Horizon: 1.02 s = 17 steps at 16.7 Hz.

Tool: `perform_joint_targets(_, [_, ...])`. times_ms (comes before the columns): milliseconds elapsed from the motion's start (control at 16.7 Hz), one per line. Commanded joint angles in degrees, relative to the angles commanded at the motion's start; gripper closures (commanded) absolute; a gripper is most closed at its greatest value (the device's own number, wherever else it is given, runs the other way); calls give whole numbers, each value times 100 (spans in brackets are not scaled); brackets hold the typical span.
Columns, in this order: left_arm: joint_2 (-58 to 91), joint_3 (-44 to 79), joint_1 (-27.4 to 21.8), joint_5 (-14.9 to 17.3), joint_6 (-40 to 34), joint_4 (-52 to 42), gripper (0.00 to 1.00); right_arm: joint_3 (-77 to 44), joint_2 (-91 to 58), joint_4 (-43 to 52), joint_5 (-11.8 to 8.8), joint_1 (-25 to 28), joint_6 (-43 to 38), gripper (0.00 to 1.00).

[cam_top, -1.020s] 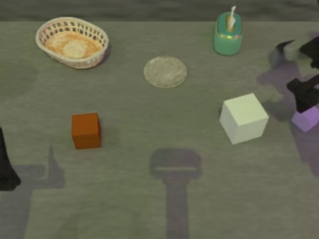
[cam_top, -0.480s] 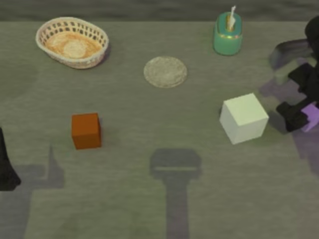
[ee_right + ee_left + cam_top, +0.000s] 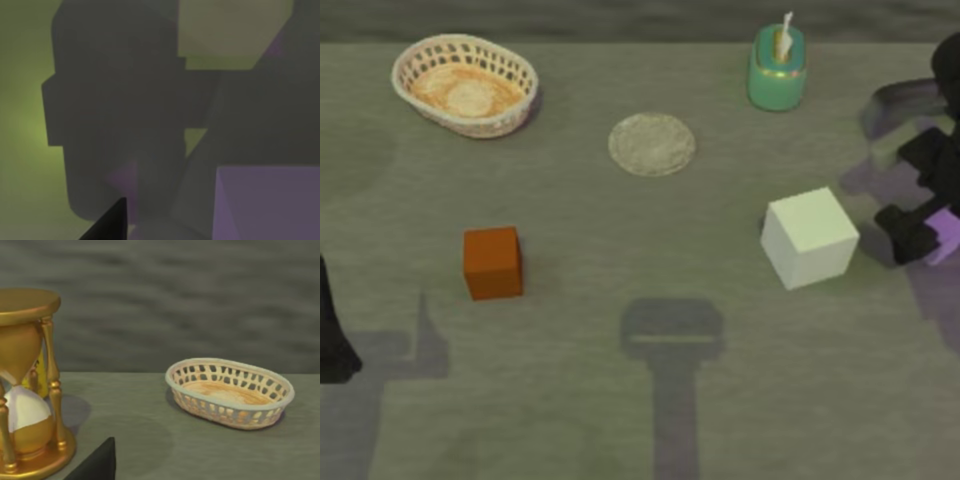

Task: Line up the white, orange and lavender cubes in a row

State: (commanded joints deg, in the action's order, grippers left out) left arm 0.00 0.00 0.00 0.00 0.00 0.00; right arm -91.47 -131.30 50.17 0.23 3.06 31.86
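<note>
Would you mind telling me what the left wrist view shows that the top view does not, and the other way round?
Only the left wrist view shows a golden hourglass.

Only the top view shows the white cube, the orange cube, the lavender cube at the right gripper, a round mat, a green tissue holder, and the left arm parked at the table's left edge.

Both show the wicker basket and the table.
</note>
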Motion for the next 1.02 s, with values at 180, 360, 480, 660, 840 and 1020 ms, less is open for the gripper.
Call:
perform_joint_targets(180, [0,0,0,0,0,0,0,0,0,0,0,0,0,60])
perform_joint_targets(360, [0,0,0,0,0,0,0,0,0,0,0,0,0,83])
perform_joint_targets(480, [0,0,0,0,0,0,0,0,0,0,0,0,0,98])
perform_joint_targets(660, [0,0,0,0,0,0,0,0,0,0,0,0,0,100])
perform_joint_targets(840, [0,0,0,0,0,0,0,0,0,0,0,0,0,100])
perform_joint_targets(1020, [0,0,0,0,0,0,0,-34,216,119,-81,-3,-71,100])
